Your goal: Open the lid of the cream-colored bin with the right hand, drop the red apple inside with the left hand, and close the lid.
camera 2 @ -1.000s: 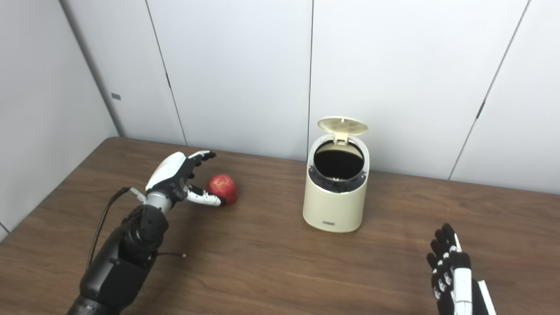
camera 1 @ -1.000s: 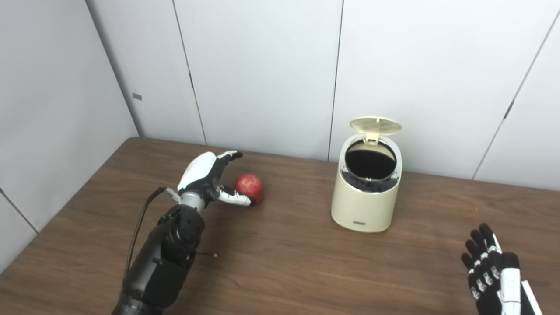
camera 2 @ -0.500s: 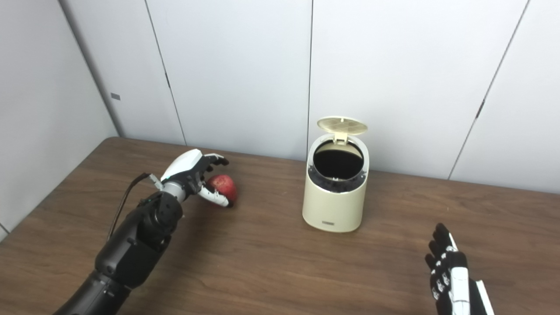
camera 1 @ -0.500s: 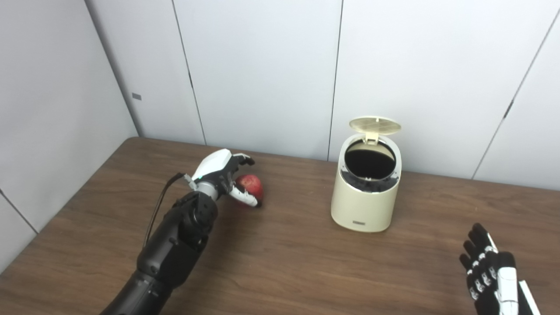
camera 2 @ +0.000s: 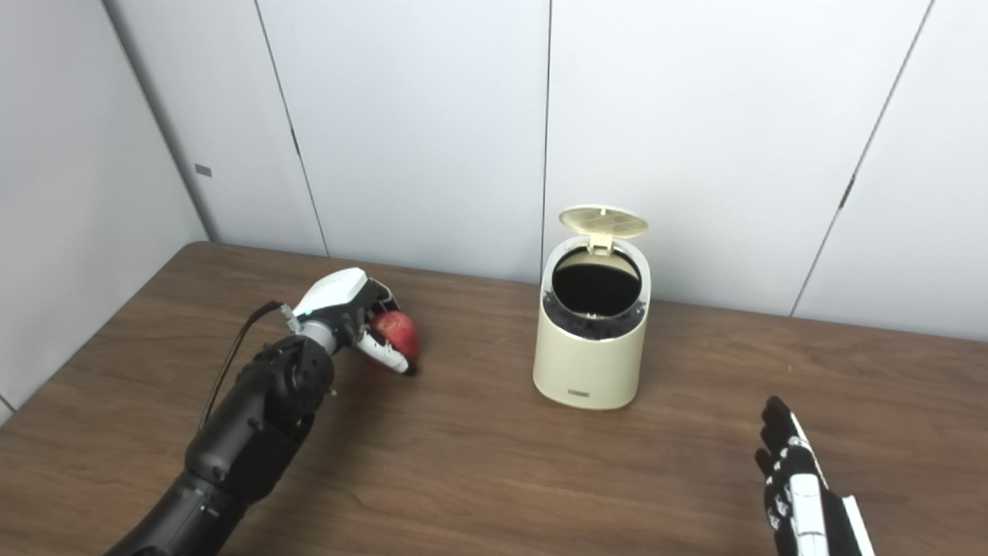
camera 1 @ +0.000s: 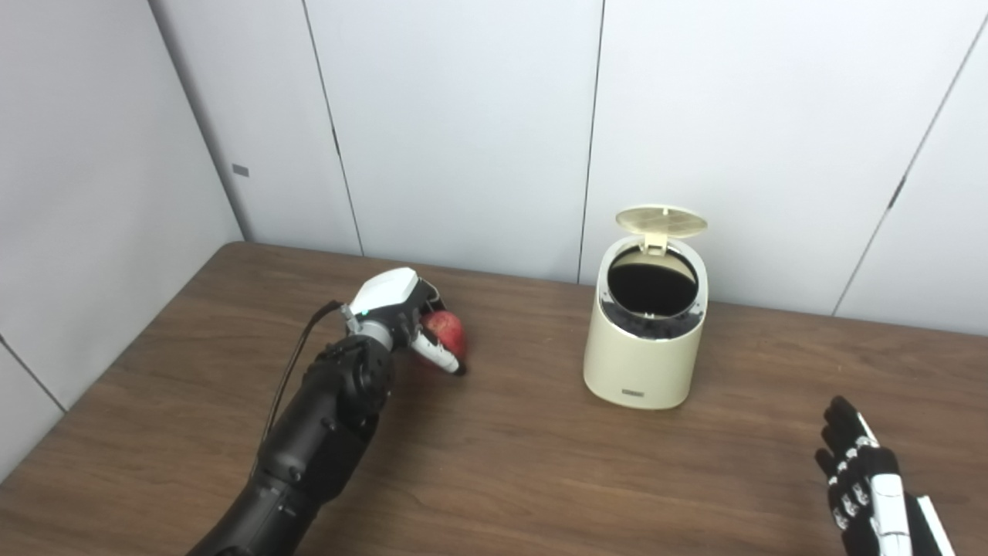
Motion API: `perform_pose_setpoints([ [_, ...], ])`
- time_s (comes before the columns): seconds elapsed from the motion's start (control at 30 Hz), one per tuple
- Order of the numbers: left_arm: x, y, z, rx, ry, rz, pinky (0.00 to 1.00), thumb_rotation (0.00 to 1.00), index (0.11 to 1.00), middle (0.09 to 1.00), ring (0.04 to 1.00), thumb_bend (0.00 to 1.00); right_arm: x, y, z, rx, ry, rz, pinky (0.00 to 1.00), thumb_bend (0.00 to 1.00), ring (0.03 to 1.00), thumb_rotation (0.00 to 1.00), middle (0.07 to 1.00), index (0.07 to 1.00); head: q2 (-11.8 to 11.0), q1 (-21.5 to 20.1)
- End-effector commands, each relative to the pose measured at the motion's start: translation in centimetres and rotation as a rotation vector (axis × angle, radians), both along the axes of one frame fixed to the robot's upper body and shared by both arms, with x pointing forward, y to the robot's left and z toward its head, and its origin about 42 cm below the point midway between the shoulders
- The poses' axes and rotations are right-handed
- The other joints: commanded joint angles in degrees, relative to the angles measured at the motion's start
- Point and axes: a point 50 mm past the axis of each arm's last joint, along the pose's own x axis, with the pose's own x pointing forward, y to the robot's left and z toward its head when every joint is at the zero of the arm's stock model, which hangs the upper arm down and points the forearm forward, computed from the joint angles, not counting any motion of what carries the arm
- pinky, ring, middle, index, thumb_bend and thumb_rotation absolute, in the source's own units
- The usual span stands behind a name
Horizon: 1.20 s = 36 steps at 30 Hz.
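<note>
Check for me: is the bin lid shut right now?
No, the lid stands tipped up behind the rim of the bin, and the dark opening shows below it.

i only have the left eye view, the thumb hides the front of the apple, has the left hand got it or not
Observer: In the right eye view the left hand is wrapped on the red apple, with its fingers over the far top and its thumb across the near side.
Operator: right hand sits near my frame edge, what is it doing
Observer: The right eye view shows the right hand further in from the edge. Its fingers are spread and it holds nothing.
Operator: what's between apple and bin
Observer: From this angle only table wood shows between the apple and the cream-colored bin. The lid stands open at the back.
</note>
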Motion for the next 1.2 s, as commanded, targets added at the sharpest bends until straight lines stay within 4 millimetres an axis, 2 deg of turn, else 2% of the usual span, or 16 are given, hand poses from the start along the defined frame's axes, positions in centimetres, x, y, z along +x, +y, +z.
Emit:
perform_pose_setpoints([
  [0.0,0.7,0.1,1.8,0.026,-0.072,0.021,0.46,0.00,0.467,0.528,0.459,0.50,0.5,0.0,1.6,0.004,-0.092,0.010,1.00,0.61,1.000,0.96,0.978,0.946,0.1,0.0],
  [0.07,0.7,0.1,1.8,0.024,-0.078,0.022,0.48,0.00,0.456,0.536,0.482,0.50,0.5,0.0,1.6,-0.002,-0.090,0.008,1.00,0.61,1.000,0.97,0.979,0.946,0.1,-0.2],
  [0.23,0.6,-0.1,2.1,0.020,-0.098,0.019,0.44,0.00,0.460,0.532,0.465,0.50,0.6,0.1,1.4,-0.009,-0.085,0.006,1.00,0.62,1.000,0.97,0.973,0.941,0.0,-0.3],
  [0.5,-1.0,-1.1,4.0,-0.008,-0.216,-0.033,0.44,0.00,0.475,0.517,0.420,0.50,0.6,0.4,0.9,-0.027,-0.069,0.010,1.00,0.60,1.000,1.00,0.977,0.937,-1.5,-4.9],
  [0.57,-1.8,-1.8,4.9,-0.040,-0.278,-0.070,0.44,0.00,0.478,0.513,0.414,0.50,0.7,0.6,0.8,-0.028,-0.066,0.013,1.00,0.59,1.000,1.00,0.979,0.934,-1.6,-6.5],
  [0.6,-2.2,-2.2,5.2,-0.055,-0.311,-0.088,0.38,0.00,0.479,0.501,0.411,0.48,0.7,0.7,0.7,-0.027,-0.064,0.013,1.00,0.59,1.000,1.00,0.979,0.930,-1.7,-7.4],
  [0.67,-3.1,-3.0,6.0,-0.071,-0.376,-0.124,0.33,0.00,0.499,0.488,0.403,0.47,0.8,1.0,0.6,-0.024,-0.058,0.015,1.00,0.59,1.000,1.00,0.980,0.927,-1.7,-8.4],
  [0.9,-5.3,-6.6,8.7,-0.126,-0.545,-0.186,0.31,0.00,0.519,0.454,0.387,0.47,1.1,1.9,0.4,-0.039,-0.062,0.027,1.00,0.58,1.000,1.00,0.973,0.929,-2.6,-11.3],
  [1.17,-6.6,-10.6,11.3,-0.131,-0.651,-0.274,0.30,0.00,0.530,0.504,0.407,0.47,1.4,2.5,0.1,-0.040,-0.051,0.026,1.00,0.60,1.000,1.00,0.975,0.934,-3.3,-12.6],
])
